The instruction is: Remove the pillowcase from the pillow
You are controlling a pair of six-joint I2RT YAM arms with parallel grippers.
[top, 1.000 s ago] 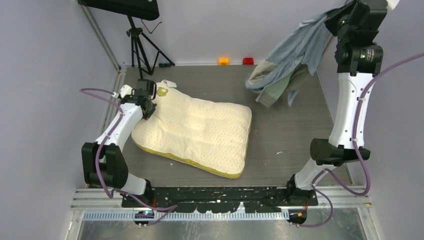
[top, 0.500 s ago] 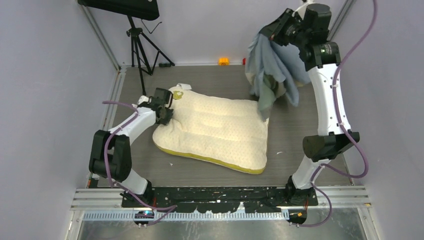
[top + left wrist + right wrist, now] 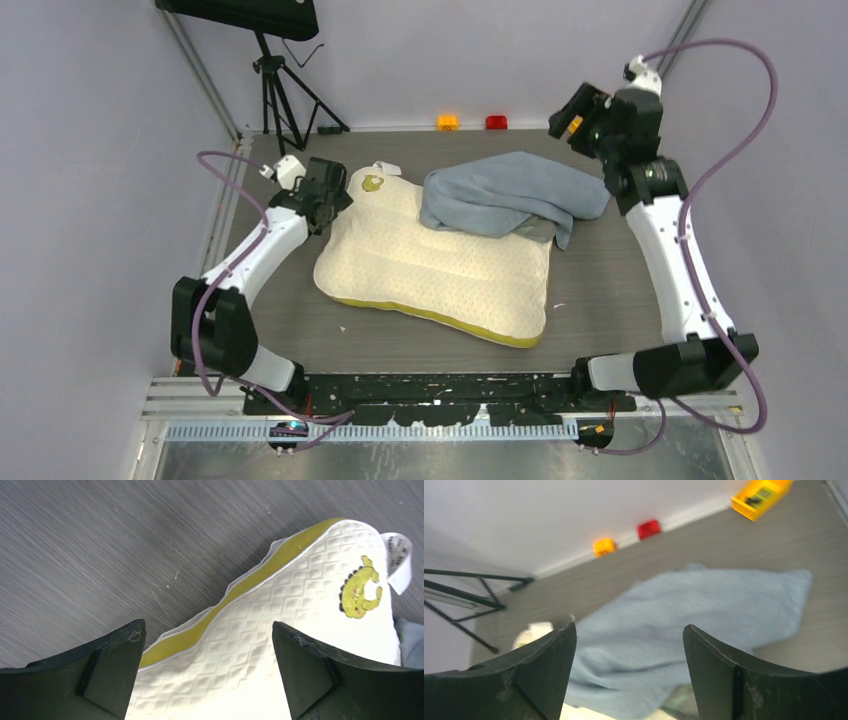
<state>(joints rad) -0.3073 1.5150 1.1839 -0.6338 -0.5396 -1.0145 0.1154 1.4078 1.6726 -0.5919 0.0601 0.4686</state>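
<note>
Grey-blue pillowcase (image 3: 510, 195) on pillow (image 3: 430, 270), clear of right gripper (image 3: 628, 629).

The pillowcase (image 3: 510, 195) lies over the far right corner of the pillow (image 3: 420, 270) and onto the table (image 3: 600, 285) behind it.

Obstacles: pillow (image 3: 430, 265), mid-surface; pillowcase (image 3: 510, 195) heaped on its far right corner; tripod (image 3: 280, 85), far left. Passage: bare surface (image 3: 600, 290) right of pillow; narrower strip along its near edge.
</note>
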